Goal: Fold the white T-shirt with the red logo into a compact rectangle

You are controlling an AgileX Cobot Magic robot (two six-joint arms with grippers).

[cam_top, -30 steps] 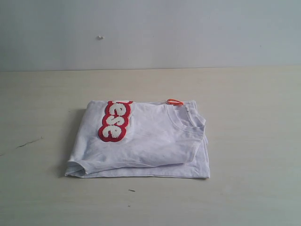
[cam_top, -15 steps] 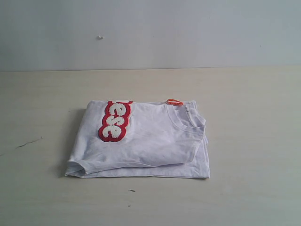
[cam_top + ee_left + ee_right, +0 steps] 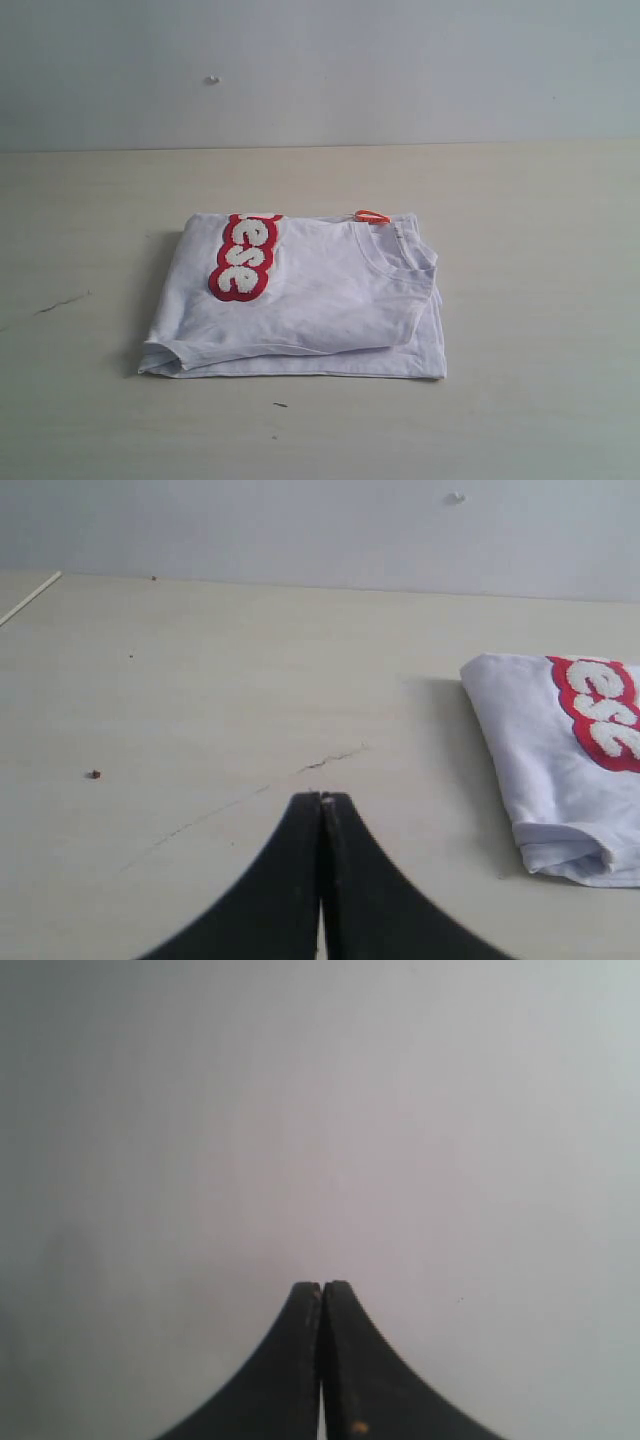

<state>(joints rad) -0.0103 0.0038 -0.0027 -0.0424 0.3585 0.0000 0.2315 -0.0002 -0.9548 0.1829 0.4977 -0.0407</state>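
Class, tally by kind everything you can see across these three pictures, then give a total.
T-shirt: 1
Grippers: 2 (left gripper, right gripper, both shut)
Table: 1
Total: 4

My left gripper (image 3: 322,798) has two matte black fingers (image 3: 285,880), broad at the base and curving in to narrow tips. My right gripper (image 3: 322,1286) looks alike, with a small yellowish speck (image 3: 358,1427) on one finger.

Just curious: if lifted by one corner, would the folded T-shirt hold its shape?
Probably not: the white T-shirt is soft layered cloth and would likely droop open. Its fuzzy red logo looks thicker, perhaps stiffer there.
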